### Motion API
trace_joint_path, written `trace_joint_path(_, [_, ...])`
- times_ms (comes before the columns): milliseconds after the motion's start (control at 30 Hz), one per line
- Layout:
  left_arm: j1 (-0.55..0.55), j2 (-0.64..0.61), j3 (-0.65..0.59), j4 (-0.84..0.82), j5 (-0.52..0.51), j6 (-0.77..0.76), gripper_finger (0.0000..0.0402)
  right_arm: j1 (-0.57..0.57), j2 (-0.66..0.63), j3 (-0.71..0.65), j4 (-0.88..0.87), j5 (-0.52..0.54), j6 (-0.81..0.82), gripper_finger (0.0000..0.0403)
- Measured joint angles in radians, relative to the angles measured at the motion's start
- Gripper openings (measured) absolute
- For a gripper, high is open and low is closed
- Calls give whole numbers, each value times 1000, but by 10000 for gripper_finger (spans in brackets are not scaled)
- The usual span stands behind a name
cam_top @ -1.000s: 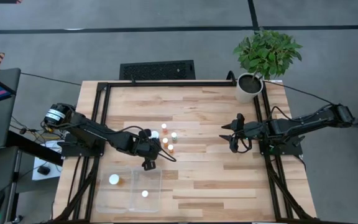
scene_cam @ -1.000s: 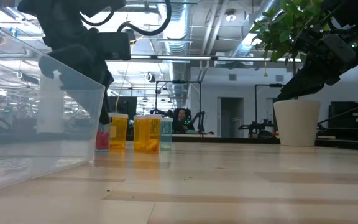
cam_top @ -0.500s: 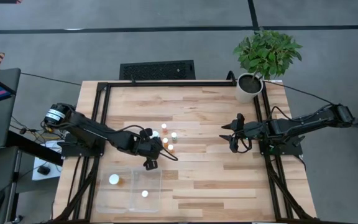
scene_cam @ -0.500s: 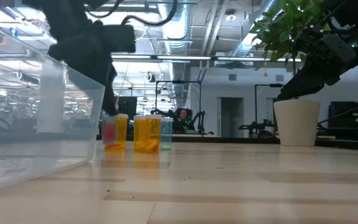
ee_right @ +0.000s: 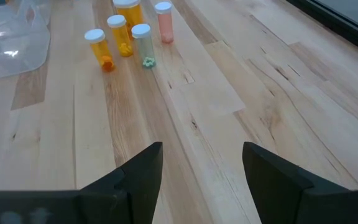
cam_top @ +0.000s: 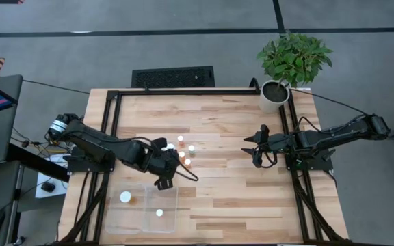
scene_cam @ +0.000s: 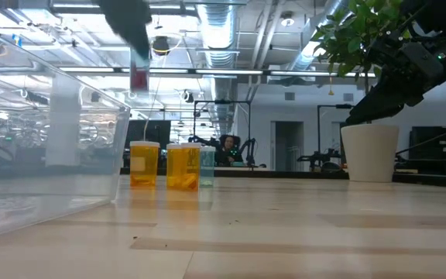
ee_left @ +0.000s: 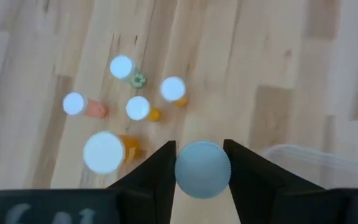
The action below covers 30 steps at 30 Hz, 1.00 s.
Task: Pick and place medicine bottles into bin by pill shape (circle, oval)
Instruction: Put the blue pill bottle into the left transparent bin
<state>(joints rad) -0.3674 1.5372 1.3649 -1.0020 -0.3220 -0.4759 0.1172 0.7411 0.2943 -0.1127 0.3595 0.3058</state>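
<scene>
Looking straight down: left gripper (cam_top: pixel 164 182) over the far edge of the clear bin (cam_top: pixel 137 222), clamped on a bottle; right gripper (cam_top: pixel 255 152) parked well apart, fingers spread with nothing between them. Level across the table: held bottle (scene_cam: pixel 138 76) upright, long axis vertical, raised above three standing bottles (scene_cam: pixel 169 165). Past the left fingers (ee_left: pixel 160 174): white cap (ee_left: pixel 202 169) facing the camera, pinched both sides, five caps (ee_left: pixel 137 107) grouped on wood beyond.
</scene>
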Motion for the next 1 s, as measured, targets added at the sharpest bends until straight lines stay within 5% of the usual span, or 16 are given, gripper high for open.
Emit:
trace_joint_path(233, [-170, 0, 128, -107, 2, -198, 114, 0, 0, 0, 0, 0, 0, 234])
trace_joint_path(667, [-545, 49, 122, -259, -135, -783, 118, 0, 0, 0, 0, 0, 5, 234])
trace_joint_path(1000, [-655, 148, 122, -405, -156, -959, 119, -1, 0, 0, 0, 3, 10, 234])
